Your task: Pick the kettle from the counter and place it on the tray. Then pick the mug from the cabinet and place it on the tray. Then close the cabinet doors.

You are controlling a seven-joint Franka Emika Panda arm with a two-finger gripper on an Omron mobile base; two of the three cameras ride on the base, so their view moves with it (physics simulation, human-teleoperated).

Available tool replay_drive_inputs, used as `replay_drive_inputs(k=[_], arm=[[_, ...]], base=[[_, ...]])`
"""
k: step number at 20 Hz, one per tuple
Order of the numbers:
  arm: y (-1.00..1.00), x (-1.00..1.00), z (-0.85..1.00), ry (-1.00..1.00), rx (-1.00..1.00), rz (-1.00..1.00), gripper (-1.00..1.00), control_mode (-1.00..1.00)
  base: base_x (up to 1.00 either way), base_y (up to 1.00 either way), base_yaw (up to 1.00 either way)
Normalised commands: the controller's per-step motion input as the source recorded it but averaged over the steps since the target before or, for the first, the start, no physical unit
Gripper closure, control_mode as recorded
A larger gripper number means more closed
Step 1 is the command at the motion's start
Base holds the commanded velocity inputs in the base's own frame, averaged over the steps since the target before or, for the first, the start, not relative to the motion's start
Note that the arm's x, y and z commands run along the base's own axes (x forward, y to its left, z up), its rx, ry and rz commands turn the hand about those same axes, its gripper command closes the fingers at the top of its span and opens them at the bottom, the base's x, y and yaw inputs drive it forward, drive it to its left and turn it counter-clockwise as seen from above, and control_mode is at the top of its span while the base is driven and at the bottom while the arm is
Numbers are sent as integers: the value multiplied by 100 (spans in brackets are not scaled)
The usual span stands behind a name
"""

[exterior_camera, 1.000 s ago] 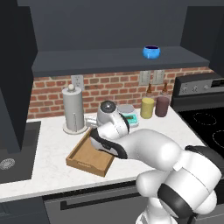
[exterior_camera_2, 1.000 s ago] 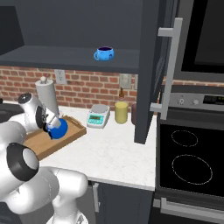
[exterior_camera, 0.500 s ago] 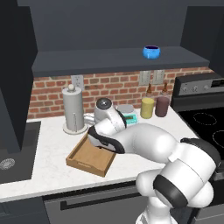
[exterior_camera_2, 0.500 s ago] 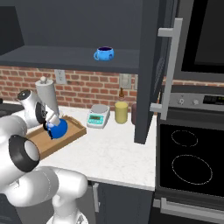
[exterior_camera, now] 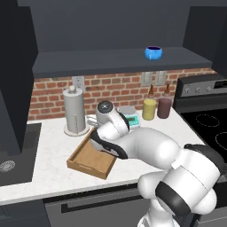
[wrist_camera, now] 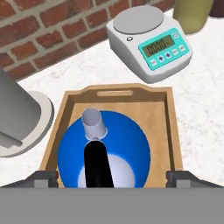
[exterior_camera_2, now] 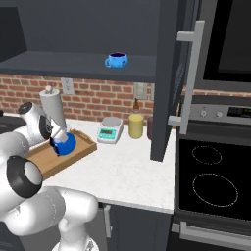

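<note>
Kettle [wrist_camera: 105, 148], bright blue, sits inside the wooden tray [wrist_camera: 171, 118] on the white table [exterior_camera_2: 132, 166]. The claw [wrist_camera: 111, 177] hangs over it, fingers spread wide either side. A blue mug [exterior_camera_2: 116, 60] stands on the cabinet shelf.

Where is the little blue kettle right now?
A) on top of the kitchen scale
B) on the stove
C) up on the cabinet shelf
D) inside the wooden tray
D: in the hand view the blue kettle sits within the raised edges of the wooden tray, and the right base view also shows it there, while the mug is the blue thing on the shelf.
</note>
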Motion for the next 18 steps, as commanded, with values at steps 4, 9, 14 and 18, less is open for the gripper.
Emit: replay_drive_inputs(k=[4, 9, 14, 18], arm=[[-13, -4, -4, 0, 0, -8, -100, -100], [-6, 0, 11, 1, 0, -8, -100, -100], [0, 0, 24, 4, 0, -5, -100, -100], [0, 0, 23, 4, 0, -4, -100, -100]], base=[[0, 0, 0], [0, 0, 0], [0, 0, 0], [0, 0, 0]])
